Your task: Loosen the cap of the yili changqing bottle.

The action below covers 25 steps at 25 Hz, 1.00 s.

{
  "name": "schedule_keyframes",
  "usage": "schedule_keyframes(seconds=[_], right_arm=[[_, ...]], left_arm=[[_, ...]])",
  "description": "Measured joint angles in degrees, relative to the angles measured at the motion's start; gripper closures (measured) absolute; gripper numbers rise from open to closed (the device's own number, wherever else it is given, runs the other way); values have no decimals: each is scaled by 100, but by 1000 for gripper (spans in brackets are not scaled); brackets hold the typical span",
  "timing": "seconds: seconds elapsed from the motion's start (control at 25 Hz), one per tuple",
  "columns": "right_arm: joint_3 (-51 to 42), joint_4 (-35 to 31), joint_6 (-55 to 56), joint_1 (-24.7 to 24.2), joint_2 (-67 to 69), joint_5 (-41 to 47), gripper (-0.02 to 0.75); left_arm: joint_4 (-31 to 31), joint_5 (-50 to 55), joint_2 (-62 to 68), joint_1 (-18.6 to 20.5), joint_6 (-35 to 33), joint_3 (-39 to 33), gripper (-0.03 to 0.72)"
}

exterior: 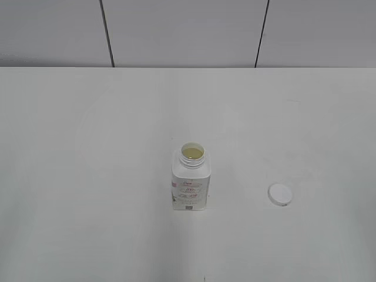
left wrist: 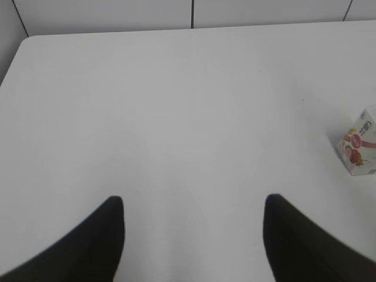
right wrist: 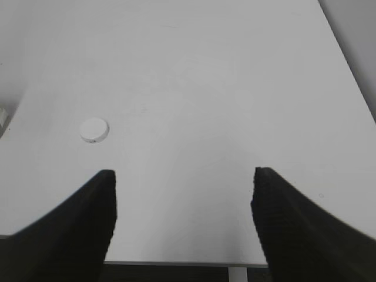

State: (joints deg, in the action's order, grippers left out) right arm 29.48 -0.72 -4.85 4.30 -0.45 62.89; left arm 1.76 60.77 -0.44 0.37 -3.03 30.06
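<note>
White tabletop (exterior: 88, 176) fills the exterior view, backed by a pale panelled wall (exterior: 182, 29) with two dark seams. Near the middle stands the yili changqing bottle (exterior: 190, 182), upright, its neck open and a yellowish inside showing at the mouth. The cap (exterior: 279, 194) is off — it lies flat on the table to the bottle's right, well apart from it.

Neither arm shows in the exterior view. The left gripper (left wrist: 194, 235) hangs over bare table, its dark fingers (left wrist: 100, 247) spread wide and holding nothing; the bottle sits at that view's right edge. The right gripper (right wrist: 183, 223) is likewise spread and empty — the cap lies ahead of its left finger (right wrist: 82, 229), not touching.
</note>
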Motion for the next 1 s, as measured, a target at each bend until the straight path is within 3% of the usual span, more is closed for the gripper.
schedule_keyframes(seconds=[1.0], right_arm=[[0, 7, 0, 7, 0, -5, 171]], left_arm=[[24, 0, 0, 0, 0, 0, 228]])
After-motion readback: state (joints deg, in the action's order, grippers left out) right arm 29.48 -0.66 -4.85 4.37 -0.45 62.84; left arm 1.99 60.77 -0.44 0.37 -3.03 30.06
